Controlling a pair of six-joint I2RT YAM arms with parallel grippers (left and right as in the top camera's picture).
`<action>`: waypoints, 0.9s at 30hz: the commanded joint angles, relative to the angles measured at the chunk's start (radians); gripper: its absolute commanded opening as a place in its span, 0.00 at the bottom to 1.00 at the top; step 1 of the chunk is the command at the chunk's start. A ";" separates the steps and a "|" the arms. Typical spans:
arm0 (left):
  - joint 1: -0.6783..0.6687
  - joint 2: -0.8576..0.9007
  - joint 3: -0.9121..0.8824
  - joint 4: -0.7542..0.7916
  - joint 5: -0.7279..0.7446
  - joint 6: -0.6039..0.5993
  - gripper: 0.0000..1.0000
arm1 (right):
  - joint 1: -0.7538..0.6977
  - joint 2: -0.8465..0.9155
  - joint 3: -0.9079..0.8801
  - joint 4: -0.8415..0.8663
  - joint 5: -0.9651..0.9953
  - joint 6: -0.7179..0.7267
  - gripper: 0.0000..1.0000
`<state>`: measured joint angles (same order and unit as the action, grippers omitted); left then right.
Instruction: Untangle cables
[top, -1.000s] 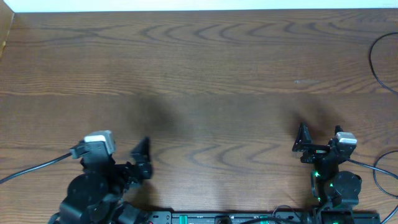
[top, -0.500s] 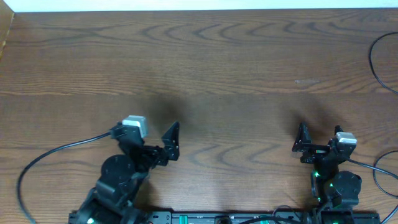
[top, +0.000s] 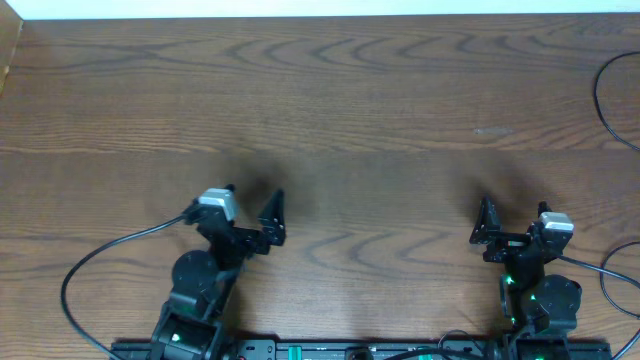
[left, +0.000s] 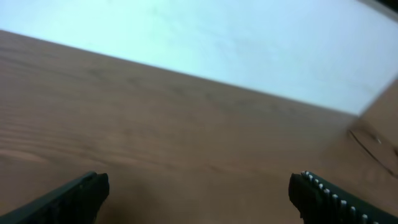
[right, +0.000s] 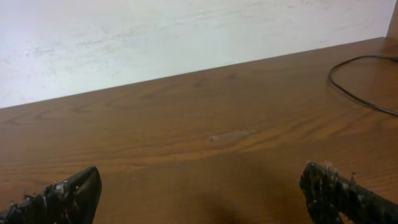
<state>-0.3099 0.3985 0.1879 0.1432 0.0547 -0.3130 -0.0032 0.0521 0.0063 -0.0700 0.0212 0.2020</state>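
Over the table (top: 320, 100), left gripper (left: 199, 190) and right gripper (right: 199, 186) both gape wide.

Left wrist view is blurred (worktop (left: 186, 124) grain smeared), left pincer (left: 199, 186) cut off below; black cord (top: 597, 95) exits overhead's right edge

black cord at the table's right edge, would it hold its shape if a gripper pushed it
Probably floppy: the black cord lies in a loose curve flat on the table. It looks thin, so likely light, bending or sliding rather than rolling.
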 joint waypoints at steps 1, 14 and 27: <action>0.085 -0.065 -0.024 0.051 0.041 0.013 0.98 | -0.003 -0.001 -0.001 -0.004 -0.002 0.006 0.99; 0.305 -0.304 -0.116 0.079 0.040 0.013 0.98 | -0.003 -0.001 -0.001 -0.004 -0.002 0.006 0.99; 0.381 -0.397 -0.184 -0.055 0.027 0.036 0.98 | -0.003 -0.001 -0.001 -0.004 -0.002 0.006 0.99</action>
<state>0.0647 0.0120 0.0059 0.1249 0.0837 -0.3088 -0.0032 0.0521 0.0063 -0.0700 0.0212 0.2020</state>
